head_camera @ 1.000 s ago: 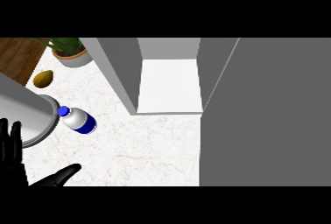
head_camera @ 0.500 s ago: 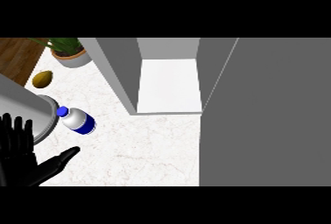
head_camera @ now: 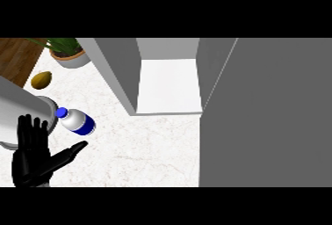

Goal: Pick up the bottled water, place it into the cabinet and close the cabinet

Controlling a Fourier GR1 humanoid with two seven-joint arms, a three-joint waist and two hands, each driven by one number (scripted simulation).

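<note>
The bottled water (head_camera: 77, 122), clear with a blue cap and blue label, lies on the white marble counter (head_camera: 142, 145) at the left, cap pointing up-left. My left hand (head_camera: 32, 156) is just below and left of it, fingers straight and spread, thumb out to the right, not touching the bottle. The grey cabinet (head_camera: 117, 70) stands open above centre, showing a bare white shelf (head_camera: 168, 85). Its door (head_camera: 266, 114) is swung open and fills the right side. My right hand does not show.
A large grey metal cylinder (head_camera: 19, 107) sits at the left edge, touching the bottle's cap end. A yellow-brown fruit (head_camera: 41, 79) and a potted plant (head_camera: 68, 55) stand at the top left, by a strip of wooden floor (head_camera: 16, 55).
My left hand has risen further into view from the lower left corner, moving up toward the bottle. The bottle and cabinet door have not moved.
</note>
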